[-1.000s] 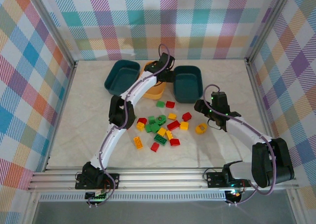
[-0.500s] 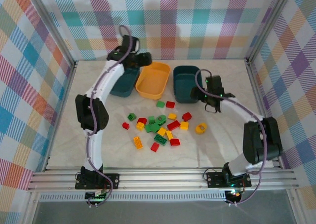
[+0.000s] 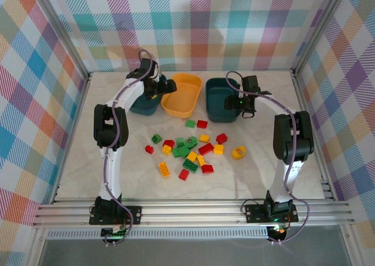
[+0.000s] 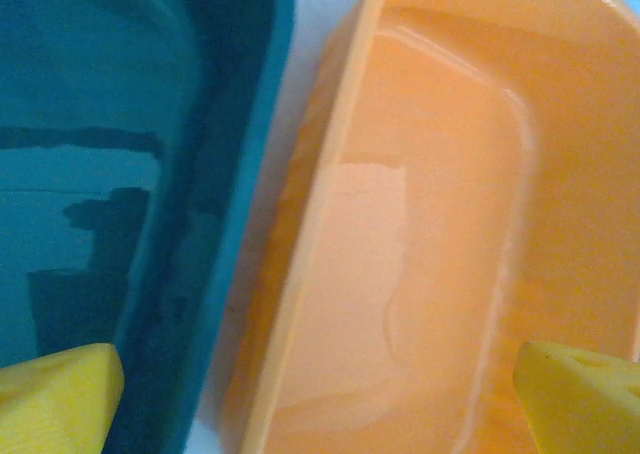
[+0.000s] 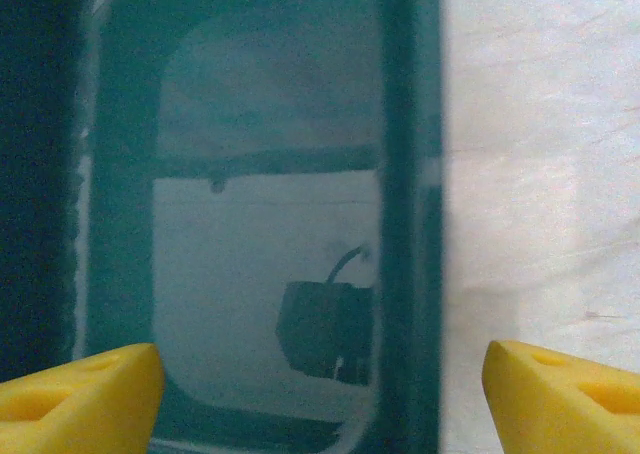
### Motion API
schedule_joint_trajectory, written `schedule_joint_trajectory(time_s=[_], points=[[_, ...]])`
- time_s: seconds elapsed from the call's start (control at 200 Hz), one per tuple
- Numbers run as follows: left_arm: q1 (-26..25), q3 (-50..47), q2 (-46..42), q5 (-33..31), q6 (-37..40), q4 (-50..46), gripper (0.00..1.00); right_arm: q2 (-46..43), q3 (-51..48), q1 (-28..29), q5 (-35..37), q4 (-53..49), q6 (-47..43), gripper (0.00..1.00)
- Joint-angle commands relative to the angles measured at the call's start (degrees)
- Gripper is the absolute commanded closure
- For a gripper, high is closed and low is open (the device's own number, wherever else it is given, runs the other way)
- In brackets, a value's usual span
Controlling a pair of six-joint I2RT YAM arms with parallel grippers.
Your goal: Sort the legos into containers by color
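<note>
The legos (image 3: 190, 149) lie scattered on the desk (image 3: 246, 184) just in front of the yellow-orange tub (image 3: 181, 97), well apart from both arms. The left fingers (image 4: 60, 399) hang wide and empty over that tub's rim and the left teal tub (image 3: 145, 106), which is half hidden under the arm. The right fingers (image 5: 85, 384), also apart, straddle the right teal tub (image 3: 220, 99) at its right wall.

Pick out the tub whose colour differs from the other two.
The yellow-orange tub, in the middle of the row; the left tub and right tub are both dark teal.
</note>
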Motion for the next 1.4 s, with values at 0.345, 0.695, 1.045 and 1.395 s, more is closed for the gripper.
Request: schedule_joint_trajectory(time_s=[0.345,0.695,1.045,1.395], points=[[-2.62,-1.48,-0.20,12.53,-10.66,11.86,0.00,2.46,4.23,1.43,-12.02,2.74,4.11,0.21],[-4.86,-11.88,-6.34,8.95,-16.83,20.86,0.00,-1.31,4.14,-0.07,-3.73,-1.87,2.62,0.16],[-1.34,-13.16,-12.95,6.26,-17.01,16.85,0.00,-11.96,0.41,-0.09,2.08,-6.29,5.12,0.07],[-4.35,-46.75,-43.80,-1.14,-19.89,27.84,0.00,-36.04,-27.26,2.71,6.67,-8.89,21.99,0.11]])
